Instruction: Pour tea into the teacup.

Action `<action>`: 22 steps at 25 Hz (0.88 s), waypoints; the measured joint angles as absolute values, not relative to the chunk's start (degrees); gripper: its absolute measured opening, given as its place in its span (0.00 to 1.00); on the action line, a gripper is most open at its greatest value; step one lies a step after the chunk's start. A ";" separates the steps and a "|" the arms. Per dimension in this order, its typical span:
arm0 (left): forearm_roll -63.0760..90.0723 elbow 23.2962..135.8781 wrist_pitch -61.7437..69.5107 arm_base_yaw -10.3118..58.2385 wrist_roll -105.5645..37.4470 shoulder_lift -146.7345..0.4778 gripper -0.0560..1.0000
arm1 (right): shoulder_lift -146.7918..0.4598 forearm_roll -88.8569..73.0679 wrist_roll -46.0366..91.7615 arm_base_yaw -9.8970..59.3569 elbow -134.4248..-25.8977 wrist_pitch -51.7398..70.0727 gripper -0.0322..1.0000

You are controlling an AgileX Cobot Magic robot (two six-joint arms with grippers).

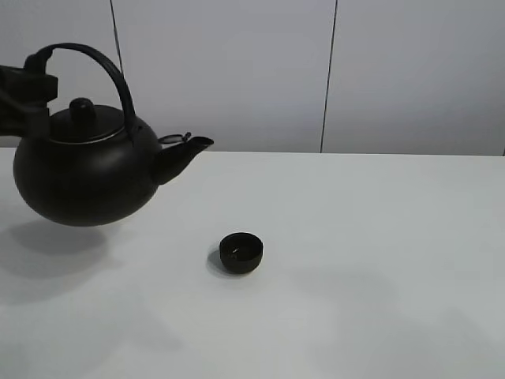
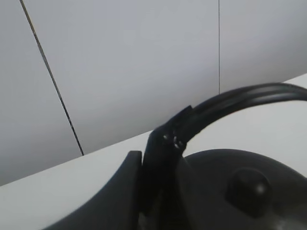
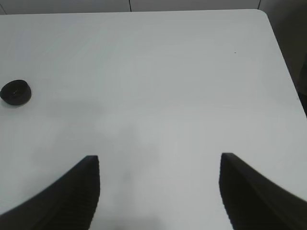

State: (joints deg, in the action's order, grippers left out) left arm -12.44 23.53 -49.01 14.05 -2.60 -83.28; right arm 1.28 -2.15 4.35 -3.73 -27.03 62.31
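One teacup (image 1: 241, 253) is stood upright on the white bench (image 1: 379, 237), apart from everything, forward of and below the spout (image 1: 185, 154) of the one black kettle (image 1: 79, 178). The kettle is held clear of the bench, its shadow cast beneath it. The left end effector (image 1: 35, 79) is clamped on the arched handle (image 2: 240, 98); this grip and the lid knob (image 2: 247, 187) are shown close only in the left wrist view. The right end effector (image 3: 158, 191) is seen only in the right wrist view, its jaws spread wide and empty above bare bench. Grey wall panels (image 1: 237, 63) with dark seams stand behind.
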 joint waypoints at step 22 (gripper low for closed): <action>10.51 23.91 -55.64 30.98 -8.51 -97.46 0.16 | 1.28 -2.15 4.35 -3.73 -27.03 62.31 0.50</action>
State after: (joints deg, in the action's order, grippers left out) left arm 10.51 23.91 -55.64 30.98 -8.51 -97.46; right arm 1.28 -2.15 4.35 -3.73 -27.03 62.31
